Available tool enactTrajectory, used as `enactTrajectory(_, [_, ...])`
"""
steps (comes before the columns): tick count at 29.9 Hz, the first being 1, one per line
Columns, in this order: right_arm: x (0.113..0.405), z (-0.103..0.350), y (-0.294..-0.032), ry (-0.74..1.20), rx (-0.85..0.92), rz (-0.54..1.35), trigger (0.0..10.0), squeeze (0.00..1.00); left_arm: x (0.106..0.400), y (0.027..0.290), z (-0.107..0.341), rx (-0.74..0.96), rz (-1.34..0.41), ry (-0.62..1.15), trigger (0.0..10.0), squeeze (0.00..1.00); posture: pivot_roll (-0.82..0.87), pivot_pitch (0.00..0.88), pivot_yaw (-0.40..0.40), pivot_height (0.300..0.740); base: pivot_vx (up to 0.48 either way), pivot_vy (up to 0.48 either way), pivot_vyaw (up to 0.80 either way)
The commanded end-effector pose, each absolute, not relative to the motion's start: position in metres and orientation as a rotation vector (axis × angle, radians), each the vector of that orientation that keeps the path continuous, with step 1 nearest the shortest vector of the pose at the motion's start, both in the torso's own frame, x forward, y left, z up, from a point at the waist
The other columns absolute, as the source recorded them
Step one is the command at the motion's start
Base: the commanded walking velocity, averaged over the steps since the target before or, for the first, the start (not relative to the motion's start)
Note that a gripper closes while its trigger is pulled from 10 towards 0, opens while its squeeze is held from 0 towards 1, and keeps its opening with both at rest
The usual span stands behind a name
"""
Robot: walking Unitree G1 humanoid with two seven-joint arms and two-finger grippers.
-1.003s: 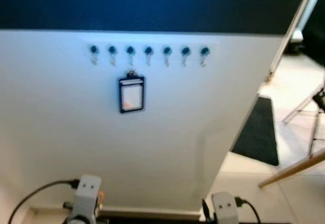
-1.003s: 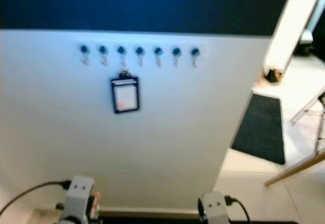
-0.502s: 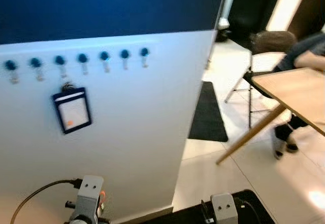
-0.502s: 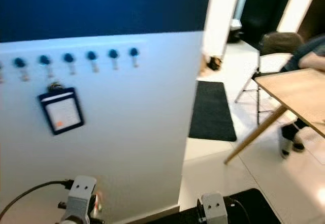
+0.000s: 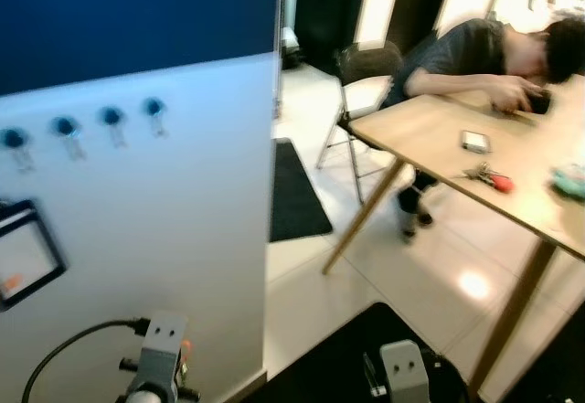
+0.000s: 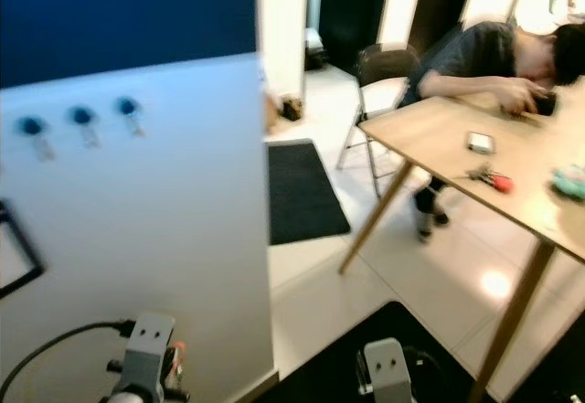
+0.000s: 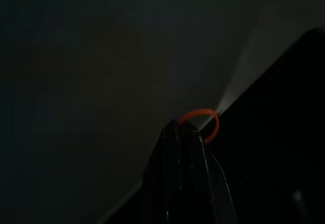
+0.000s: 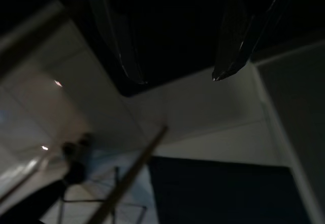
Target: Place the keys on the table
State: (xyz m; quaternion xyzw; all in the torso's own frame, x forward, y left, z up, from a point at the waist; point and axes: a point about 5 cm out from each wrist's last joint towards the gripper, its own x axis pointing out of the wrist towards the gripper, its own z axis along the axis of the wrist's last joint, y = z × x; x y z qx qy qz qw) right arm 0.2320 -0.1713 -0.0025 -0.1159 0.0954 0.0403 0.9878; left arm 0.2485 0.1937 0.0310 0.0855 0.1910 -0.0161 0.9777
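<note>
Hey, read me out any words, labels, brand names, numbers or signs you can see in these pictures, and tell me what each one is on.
None can be read.
Badge card hanging on the white wall: an orange mark shows, any print too blurred to read.
Small flat device on the wooden table: no legible marking.
Keys with a red tag on the table: no text visible.
Left gripper, fingers shut on an orange ring: no lettering.

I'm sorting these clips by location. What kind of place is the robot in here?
Probably an office or shared workspace, though it could be a home: a white wall with a row of blue key hooks, a wooden table with a person leaning over it, and a tiled floor.
</note>
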Motion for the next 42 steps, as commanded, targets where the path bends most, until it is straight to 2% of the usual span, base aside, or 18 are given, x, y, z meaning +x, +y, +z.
enactTrajectory(1, [0.229,-0.005,-0.1703,0.196,-0.234,0.089,10.0,0.0,0.244,0.1931,0.0251,0.166,-0.029,0.406,10.0,0.0,0.08,0.109,0.006,0.74,0.0,0.0,-0.8])
enactTrajectory(18, [0.2291,-0.006,-0.1694,0.197,-0.235,0.095,10.0,0.0,0.2452,0.191,0.0249,0.165,-0.033,0.402,10.0,0.0,0.08,0.116,0.006,0.74,0.0,0.0,-0.8])
enactTrajectory(24, [0.2285,-0.0067,-0.1694,0.199,-0.235,0.096,10.0,0.0,0.245,0.1902,0.0245,0.163,-0.034,0.402,10.0,0.0,0.09,0.117,0.006,0.74,0.0,0.0,0.0])
enactTrajectory(42, [0.2287,-0.0071,-0.1676,0.198,-0.235,0.102,10.0,0.0,0.2449,0.189,0.0243,0.16,-0.035,0.399,10.0,0.0,0.09,0.119,0.003,0.74,0.0,0.0,-0.36])
